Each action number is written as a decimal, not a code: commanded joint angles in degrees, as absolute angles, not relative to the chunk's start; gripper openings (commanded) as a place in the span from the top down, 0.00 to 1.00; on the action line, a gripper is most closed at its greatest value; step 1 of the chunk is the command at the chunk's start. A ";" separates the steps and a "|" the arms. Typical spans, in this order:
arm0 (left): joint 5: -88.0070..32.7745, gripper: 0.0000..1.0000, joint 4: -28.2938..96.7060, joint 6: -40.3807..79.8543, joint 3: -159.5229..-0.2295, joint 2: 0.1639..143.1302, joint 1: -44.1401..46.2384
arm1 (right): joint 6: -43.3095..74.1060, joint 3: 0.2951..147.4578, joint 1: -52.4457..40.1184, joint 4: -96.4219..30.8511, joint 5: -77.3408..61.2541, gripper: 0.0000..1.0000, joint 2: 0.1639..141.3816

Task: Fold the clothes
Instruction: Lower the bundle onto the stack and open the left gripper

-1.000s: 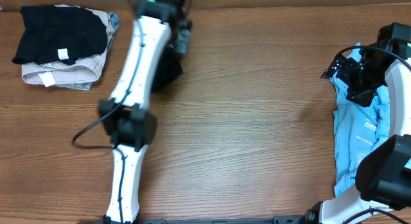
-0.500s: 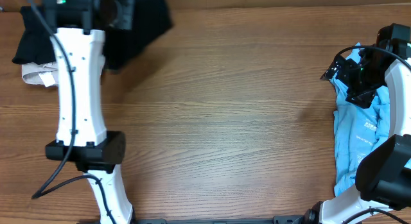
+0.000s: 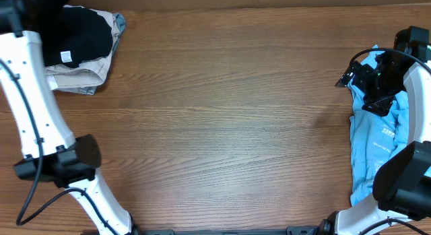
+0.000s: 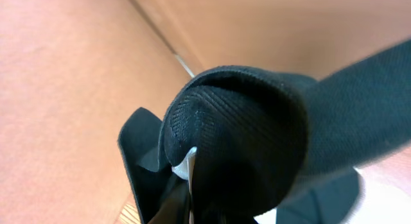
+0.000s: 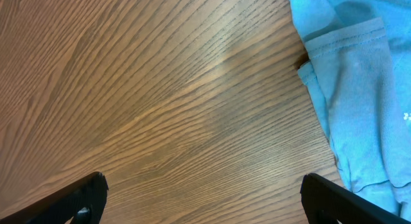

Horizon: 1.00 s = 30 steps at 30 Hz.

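My left gripper (image 4: 192, 208) is shut on a black garment (image 4: 244, 134), which fills the left wrist view and hides the fingers. In the overhead view that gripper is off the top left corner, and only the white left arm (image 3: 27, 93) shows. A light blue garment (image 3: 380, 141) lies crumpled along the right table edge and also shows in the right wrist view (image 5: 359, 89). My right gripper (image 3: 367, 83) hovers at its upper left edge. In the right wrist view its jaws (image 5: 204, 198) are wide open and empty over bare wood.
A pile of folded clothes sits at the far left: black cloth with a white label (image 3: 84, 33) on top, a beige piece (image 3: 77, 77) under it. A brown wall (image 4: 77, 70) is close behind the left gripper.
My left arm has swung from the top middle of the table to the far left corner, carrying the black garment over the folded pile. The right arm and the blue garment have not moved.
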State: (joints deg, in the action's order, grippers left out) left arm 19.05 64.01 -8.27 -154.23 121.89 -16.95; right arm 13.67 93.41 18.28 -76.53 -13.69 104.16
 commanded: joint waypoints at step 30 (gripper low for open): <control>24.77 0.96 42.83 8.36 -145.01 132.94 -25.89 | 13.45 94.15 18.02 -75.99 -13.76 0.00 102.98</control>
State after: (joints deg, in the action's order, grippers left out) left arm 23.00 43.68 6.13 -141.97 134.52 -25.26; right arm 13.65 93.41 18.28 -76.18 -13.72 104.16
